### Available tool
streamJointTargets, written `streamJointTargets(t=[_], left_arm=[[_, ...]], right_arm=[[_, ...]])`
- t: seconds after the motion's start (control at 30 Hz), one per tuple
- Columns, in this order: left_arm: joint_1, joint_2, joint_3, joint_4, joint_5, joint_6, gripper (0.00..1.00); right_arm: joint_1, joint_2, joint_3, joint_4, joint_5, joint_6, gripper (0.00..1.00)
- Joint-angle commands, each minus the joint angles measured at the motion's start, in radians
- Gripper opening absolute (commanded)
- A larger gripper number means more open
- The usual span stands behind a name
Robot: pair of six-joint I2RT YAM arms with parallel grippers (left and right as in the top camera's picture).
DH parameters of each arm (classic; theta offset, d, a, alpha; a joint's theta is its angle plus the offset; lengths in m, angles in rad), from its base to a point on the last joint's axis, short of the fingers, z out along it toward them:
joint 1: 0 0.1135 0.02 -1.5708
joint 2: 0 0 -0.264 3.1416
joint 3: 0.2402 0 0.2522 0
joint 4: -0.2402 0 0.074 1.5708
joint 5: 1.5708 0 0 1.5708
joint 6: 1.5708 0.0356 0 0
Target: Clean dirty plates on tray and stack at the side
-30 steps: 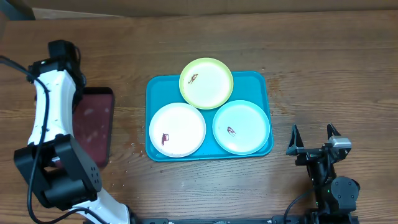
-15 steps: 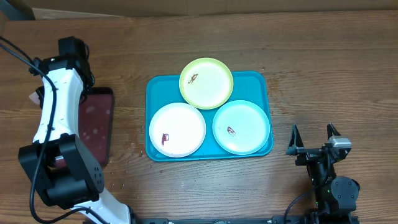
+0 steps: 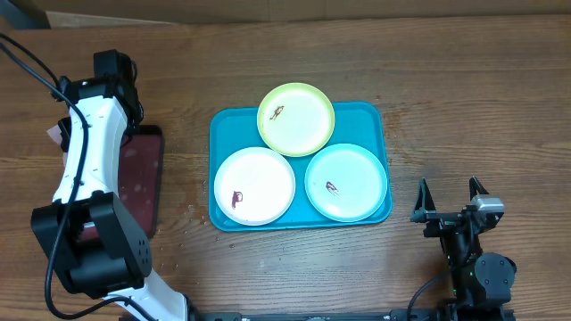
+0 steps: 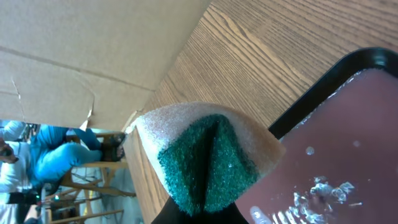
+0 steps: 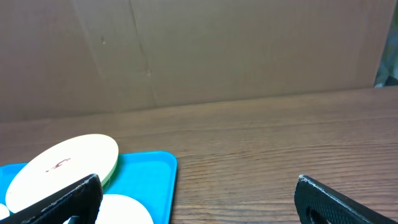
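Left wrist view: left gripper (image 4: 198, 215) pinches a folded, seemingly wet sponge (image 4: 208, 155); press it flat across the white plate (image 3: 259, 178) and its smear (image 3: 237, 198).

Robot lab: cardboard screen (image 5: 217, 50), wooden table (image 3: 464, 80)

The wooden counter (image 3: 464, 80) carries a turquoise tray (image 3: 227, 129) at frame centre and a dark maroon tray (image 3: 143, 183) at left, well apart.

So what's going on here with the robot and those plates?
The left gripper is shut on a folded sponge near the edge of the maroon tray. The yellow-green plate, white plate and mint plate lie smeared on the blue tray, none stacked yet. The right gripper is open at the right.
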Motion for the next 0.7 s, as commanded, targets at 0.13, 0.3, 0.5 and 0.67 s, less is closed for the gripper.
streamJointTargets(t=[0.13,0.3,0.5,0.67], left_arm=[[-0.002,-0.011,0.111,-0.03,0.15,-0.041,0.04],[0.011,0.005,0.011,0.043,0.402,-0.195,0.04],[0.006,0.024,-0.063,0.081,0.267,-0.178,0.04],[0.006,0.004,0.144,-0.012,0.198,-0.108,0.04]], right_arm=[[0.002,-0.01,-0.01,0.006,0.006,-0.003,1.0],[0.002,-0.01,-0.01,0.006,0.006,-0.003,1.0],[0.002,-0.01,-0.01,0.006,0.006,-0.003,1.0],[0.002,-0.01,-0.01,0.006,0.006,-0.003,1.0]])
